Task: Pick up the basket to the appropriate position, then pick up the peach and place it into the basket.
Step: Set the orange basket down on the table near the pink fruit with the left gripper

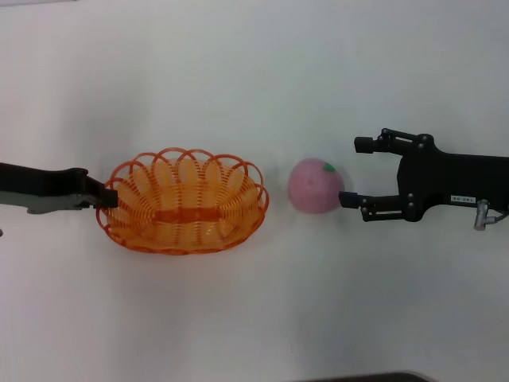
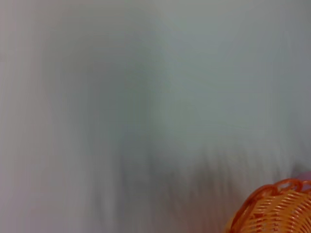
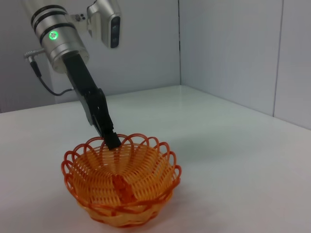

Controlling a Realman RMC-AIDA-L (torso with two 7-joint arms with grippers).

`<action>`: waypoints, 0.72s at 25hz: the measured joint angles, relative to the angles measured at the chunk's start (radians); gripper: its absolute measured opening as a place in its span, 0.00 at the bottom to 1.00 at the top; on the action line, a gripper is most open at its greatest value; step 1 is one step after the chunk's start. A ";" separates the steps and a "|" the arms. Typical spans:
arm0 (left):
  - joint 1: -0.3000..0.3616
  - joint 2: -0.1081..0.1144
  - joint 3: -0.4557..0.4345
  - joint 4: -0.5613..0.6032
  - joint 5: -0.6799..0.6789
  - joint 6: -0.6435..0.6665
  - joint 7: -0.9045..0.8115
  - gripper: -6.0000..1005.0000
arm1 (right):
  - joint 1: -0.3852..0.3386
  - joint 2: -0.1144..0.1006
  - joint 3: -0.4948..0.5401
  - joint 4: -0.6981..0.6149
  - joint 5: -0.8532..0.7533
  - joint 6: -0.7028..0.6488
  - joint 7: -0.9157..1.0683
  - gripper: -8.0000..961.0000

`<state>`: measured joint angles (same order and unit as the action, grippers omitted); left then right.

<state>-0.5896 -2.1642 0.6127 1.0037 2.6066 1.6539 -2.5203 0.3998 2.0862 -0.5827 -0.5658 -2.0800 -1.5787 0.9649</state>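
The orange wire basket [image 1: 184, 203] sits on the white table, left of centre. My left gripper [image 1: 108, 197] comes in from the left and is shut on the basket's left rim. The right wrist view shows the same: the left gripper [image 3: 112, 141] pinches the far rim of the basket [image 3: 121, 187]. The basket's rim also shows in the left wrist view [image 2: 277, 206]. The pink peach [image 1: 316, 185], with its green spot on top, lies just right of the basket. My right gripper [image 1: 352, 173] is open just right of the peach, one finger almost touching it.
The white table [image 1: 254, 72] stretches all around. Pale walls stand behind it, with a corner [image 3: 180, 43] in the right wrist view. A dark edge [image 1: 374, 376] shows at the table's front.
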 joint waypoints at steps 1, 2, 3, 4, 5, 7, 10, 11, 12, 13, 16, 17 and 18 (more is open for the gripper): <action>0.008 0.001 0.001 0.000 -0.002 0.001 -0.004 0.06 | 0.000 0.000 0.000 0.000 0.000 0.000 0.000 0.97; 0.010 0.001 0.002 0.001 -0.002 0.001 -0.005 0.06 | 0.000 0.000 0.001 0.000 0.000 0.000 0.000 0.97; 0.012 0.000 0.003 0.001 -0.002 0.001 -0.006 0.06 | 0.000 0.000 0.001 0.000 0.000 0.000 -0.001 0.97; 0.013 -0.001 0.003 0.001 -0.002 0.002 -0.008 0.06 | 0.001 0.000 0.001 0.000 0.000 0.000 -0.002 0.97; 0.013 -0.002 0.004 0.001 -0.002 0.003 -0.010 0.06 | 0.001 0.000 0.001 0.000 0.000 0.000 -0.002 0.97; 0.014 -0.003 0.003 0.001 -0.005 0.004 -0.014 0.06 | 0.002 0.000 0.001 0.000 0.000 -0.001 -0.002 0.97; 0.026 -0.005 0.004 -0.003 -0.031 0.003 -0.024 0.06 | 0.000 0.000 0.002 0.000 0.001 -0.002 -0.002 0.97; 0.031 -0.005 0.006 -0.002 -0.038 0.002 -0.027 0.06 | -0.001 0.000 0.002 0.000 0.001 -0.002 -0.003 0.97; 0.038 -0.006 0.009 -0.002 -0.052 -0.003 -0.029 0.06 | -0.002 0.000 0.003 0.000 0.001 -0.003 -0.004 0.97; 0.043 -0.006 0.012 -0.001 -0.064 -0.008 -0.031 0.06 | -0.003 0.000 0.004 0.000 0.001 -0.004 -0.005 0.97; 0.058 -0.009 0.024 -0.001 -0.091 -0.019 -0.032 0.06 | -0.004 0.000 0.007 0.003 0.003 -0.005 -0.006 0.97; 0.064 -0.009 0.037 0.000 -0.097 -0.030 -0.035 0.06 | -0.004 0.000 0.008 0.004 0.003 -0.005 -0.006 0.97; 0.067 -0.009 0.047 0.000 -0.098 -0.039 -0.038 0.06 | -0.004 0.000 0.010 0.005 0.003 -0.005 -0.006 0.97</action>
<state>-0.5225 -2.1731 0.6602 1.0039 2.5083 1.6145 -2.5580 0.3957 2.0862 -0.5728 -0.5607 -2.0770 -1.5841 0.9588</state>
